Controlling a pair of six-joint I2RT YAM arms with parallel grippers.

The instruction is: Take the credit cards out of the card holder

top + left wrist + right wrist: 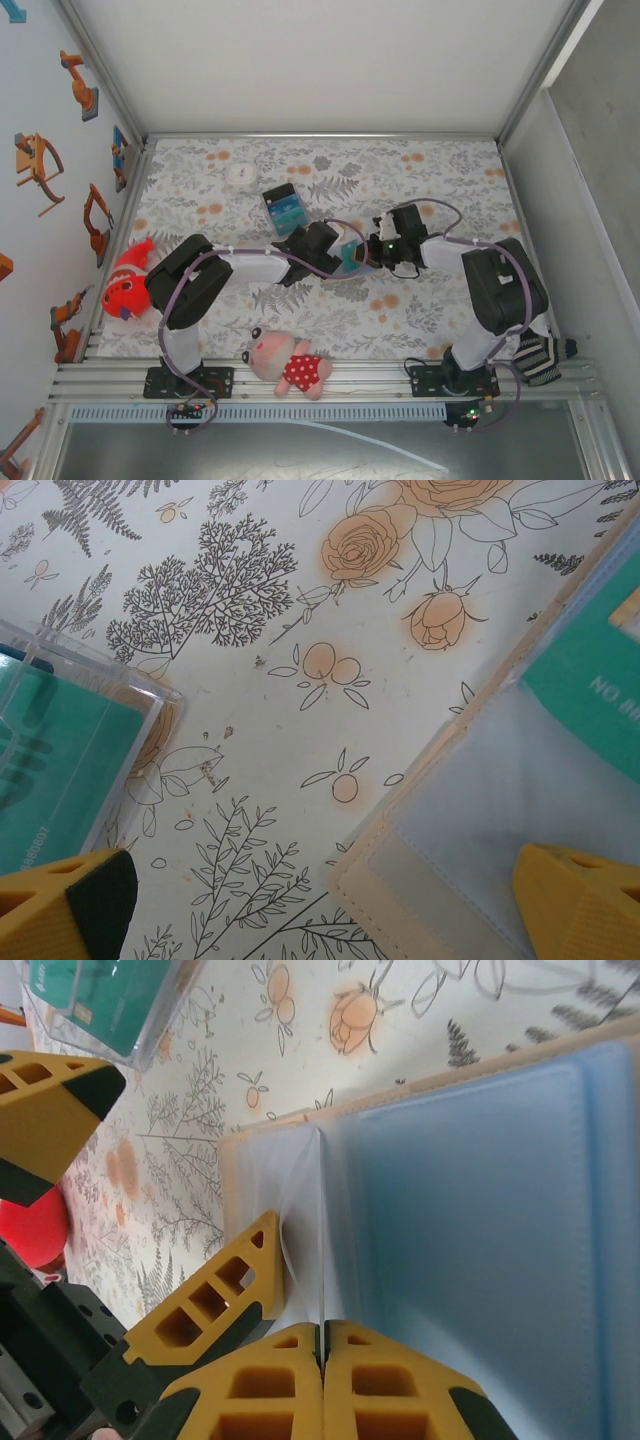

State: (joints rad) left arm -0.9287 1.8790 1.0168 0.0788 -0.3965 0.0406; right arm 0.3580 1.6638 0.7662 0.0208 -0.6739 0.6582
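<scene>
Your right gripper is pinched together on a thin clear leaf of the card holder, which lies open on the floral cloth between the arms, mostly hidden under both wrists from above; your left gripper is spread wide, and the teal card is cut off by the frame edge

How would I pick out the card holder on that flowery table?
On the flower-printed table, look at the very middle. The small tan leather card holder lies open there, blue-grey inside with a teal card showing. The clear plastic case of teal cards beside it has no leather and no fold.
</scene>
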